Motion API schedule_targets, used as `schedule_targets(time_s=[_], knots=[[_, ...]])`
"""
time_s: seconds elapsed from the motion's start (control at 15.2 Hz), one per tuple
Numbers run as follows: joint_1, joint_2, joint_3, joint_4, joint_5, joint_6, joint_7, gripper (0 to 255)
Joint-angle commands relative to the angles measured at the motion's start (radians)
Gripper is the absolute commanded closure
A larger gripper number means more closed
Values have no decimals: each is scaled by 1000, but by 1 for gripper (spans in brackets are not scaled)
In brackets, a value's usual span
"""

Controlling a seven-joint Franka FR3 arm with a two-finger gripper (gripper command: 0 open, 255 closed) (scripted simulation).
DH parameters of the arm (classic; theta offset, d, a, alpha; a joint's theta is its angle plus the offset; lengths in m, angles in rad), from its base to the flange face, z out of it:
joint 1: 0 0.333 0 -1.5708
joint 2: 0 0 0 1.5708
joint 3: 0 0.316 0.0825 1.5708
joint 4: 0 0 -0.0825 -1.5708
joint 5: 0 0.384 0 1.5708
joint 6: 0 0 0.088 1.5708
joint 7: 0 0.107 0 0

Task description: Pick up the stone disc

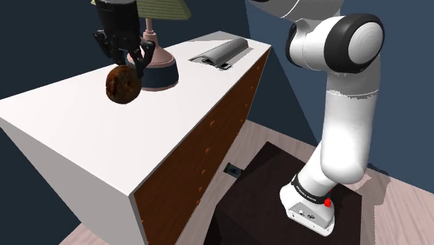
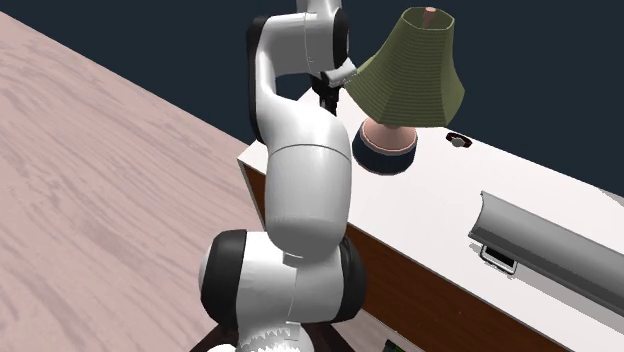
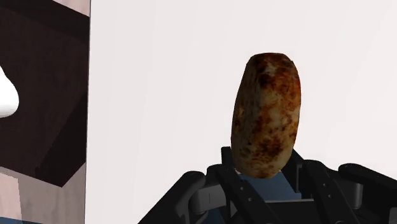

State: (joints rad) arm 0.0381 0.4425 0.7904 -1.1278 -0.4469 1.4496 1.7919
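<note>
A mottled brown stone disc [image 1: 123, 84] hangs in the air above the white cabinet top [image 1: 83, 132], clasped on edge by my black gripper [image 1: 126, 61]. In the wrist view the disc [image 3: 266, 123] stands between the gripper [image 3: 264, 175] fingers, its rusty speckled rim turned towards the camera, with the white top behind it. The arm reaches over the cabinet from the shoulder view's right.
A table lamp with a green shade [image 2: 407, 68], a pink body and a dark blue base [image 1: 158, 72] stands just behind the disc. A grey curved tray [image 1: 224, 53] lies at the far end of the top. A small dark object [image 2: 457, 140] sits beyond the lamp.
</note>
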Motion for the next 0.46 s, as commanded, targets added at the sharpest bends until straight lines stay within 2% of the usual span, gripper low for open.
schedule_targets(time_s=[0.0,0.26,0.4], knots=[[29,23,-5,67,-17,-45,-4,255],[88,65,-18,197,-49,-129,-18,255],[90,67,-19,202,-50,-132,-18,255]])
